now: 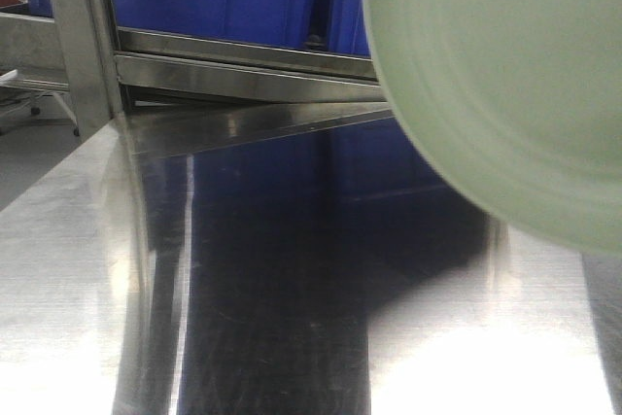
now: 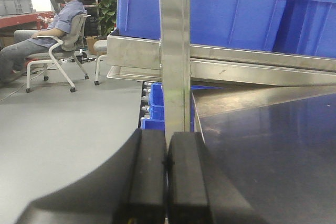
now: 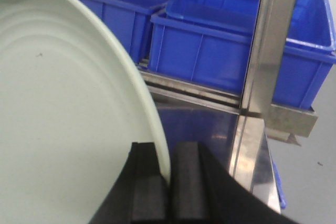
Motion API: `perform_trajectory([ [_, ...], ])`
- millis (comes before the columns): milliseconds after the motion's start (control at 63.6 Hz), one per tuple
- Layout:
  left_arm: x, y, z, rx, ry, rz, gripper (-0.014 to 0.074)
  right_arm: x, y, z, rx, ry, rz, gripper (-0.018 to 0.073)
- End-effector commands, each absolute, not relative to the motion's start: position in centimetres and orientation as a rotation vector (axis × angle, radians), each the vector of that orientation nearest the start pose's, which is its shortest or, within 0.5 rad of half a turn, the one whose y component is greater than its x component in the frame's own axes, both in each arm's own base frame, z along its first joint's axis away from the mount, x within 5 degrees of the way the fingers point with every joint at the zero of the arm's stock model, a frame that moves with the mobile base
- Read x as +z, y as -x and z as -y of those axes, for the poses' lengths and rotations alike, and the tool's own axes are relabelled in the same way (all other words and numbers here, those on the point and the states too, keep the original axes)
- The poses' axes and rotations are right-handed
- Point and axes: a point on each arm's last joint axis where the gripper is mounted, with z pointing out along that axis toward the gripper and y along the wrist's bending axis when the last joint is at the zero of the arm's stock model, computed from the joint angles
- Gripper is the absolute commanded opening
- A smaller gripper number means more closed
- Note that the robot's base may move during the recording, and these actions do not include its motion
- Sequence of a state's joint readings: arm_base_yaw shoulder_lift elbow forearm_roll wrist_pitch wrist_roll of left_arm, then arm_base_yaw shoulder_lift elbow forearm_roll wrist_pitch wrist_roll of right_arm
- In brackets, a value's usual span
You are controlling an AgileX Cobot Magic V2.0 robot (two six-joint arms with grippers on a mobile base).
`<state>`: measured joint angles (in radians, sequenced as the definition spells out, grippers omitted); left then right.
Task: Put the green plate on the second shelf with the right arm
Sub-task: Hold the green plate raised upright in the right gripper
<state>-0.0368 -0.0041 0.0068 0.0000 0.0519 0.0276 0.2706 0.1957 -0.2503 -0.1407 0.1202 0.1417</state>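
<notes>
With the right gripper [image 3: 169, 184] pinching the rim of the green plate [image 3: 68, 119] and the left gripper [image 2: 167, 177] closed on nothing, the carry seems underway; next the plate must be levelled onto the steel shelf [image 1: 292, 279].

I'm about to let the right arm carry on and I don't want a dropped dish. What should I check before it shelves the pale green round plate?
1. Grip: the right gripper is shut on the rim of the pale green round plate: ok.
2. Landing spot: the shiny steel shelf surface shows nothing lying on it in the front view: ok.
3. Plate attitude: steeply tilted, not level for setting down: not ok.
4. Clearance to the steel upright post right of the plate: cannot tell.
5. Left gripper shut and empty: ok.
6. Whether this surface is the second shelf: cannot tell.
</notes>
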Motion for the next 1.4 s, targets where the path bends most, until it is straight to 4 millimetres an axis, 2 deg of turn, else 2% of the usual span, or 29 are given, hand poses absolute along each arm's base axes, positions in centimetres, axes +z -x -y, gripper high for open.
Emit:
perform_trajectory([
  [0, 20.1, -5.6, 0.2, -0.011, -0.049, -1.481, 0.0130, 29.2, -6.4, -1.8, 0.227, 0.194, -1.424, 0.0058],
  [472, 20.1, -5.6, 0.2, -0.011, -0.049, -1.481, 0.0130, 29.0, -6.2, -1.7, 0.218, 0.191, -1.433, 0.0058],
  [786, 20.1, -5.6, 0.2, -0.011, -0.049, -1.481, 0.0130, 28.6, -5.6, -0.3, 0.133, -0.037, -1.375, 0.0058],
  [1100, 20.1, -5.6, 0.2, -0.011, -0.049, -1.481, 0.0130, 28.8, -5.6, -0.3, 0.130, -0.036, -1.335, 0.0058],
  [1258, 20.1, -5.6, 0.2, -0.011, -0.049, -1.481, 0.0130, 28.5, -5.7, -0.3, 0.049, 0.027, -1.326, 0.0058],
  [1383, 20.1, -5.6, 0.2, -0.011, -0.049, -1.481, 0.0130, 29.1, -5.5, -0.2, 0.040, 0.027, -1.257, 0.0058],
])
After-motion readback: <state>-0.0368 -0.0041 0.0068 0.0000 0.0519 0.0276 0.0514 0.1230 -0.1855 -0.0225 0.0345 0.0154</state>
